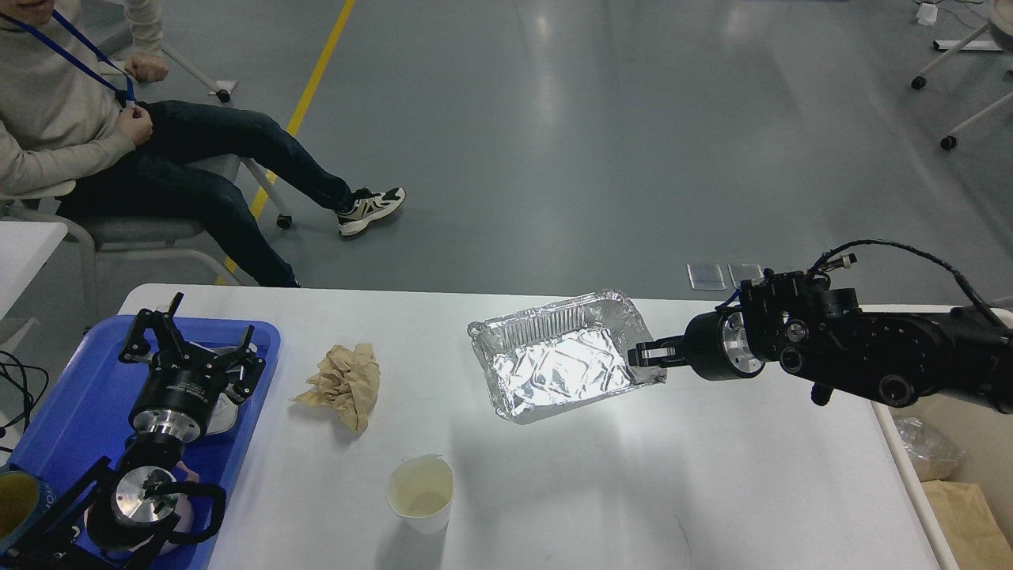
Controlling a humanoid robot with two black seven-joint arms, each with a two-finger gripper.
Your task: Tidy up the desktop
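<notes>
A humanoid robot works at tidying a white desk (601, 491), its right end effector (650, 354) pinching the near-right rim of a crumpled foil tray (558, 360) — the fingers pressed together on the thin edge, the tray tilted and seemingly raised off the surface, to judge by the shadow beneath it. The left end effector (186, 336) hovers over a blue plastic tray (63, 419) at the desk's left end, its fingers spread and holding nothing. Between the two arms lie the remaining litter: a wad of brown paper (342, 384) just right of the blue tray, and a white paper cup (422, 492) nearer the front edge, both apart from the foil tray. The step in hand appears to be clearing the foil tray; most of the job looks undone, with the paper and cup untouched. Off the desk's right edge a bin (950, 483) holding a clear bag and brown paper shows partly — a likely place for the rubbish, though that is only a guess. The next move would call for carrying the flimsy foil clear of the desk without letting it slip or fold in the thin pinch. A seated person (87, 134) watches from beyond the desk's far-left corner.
</notes>
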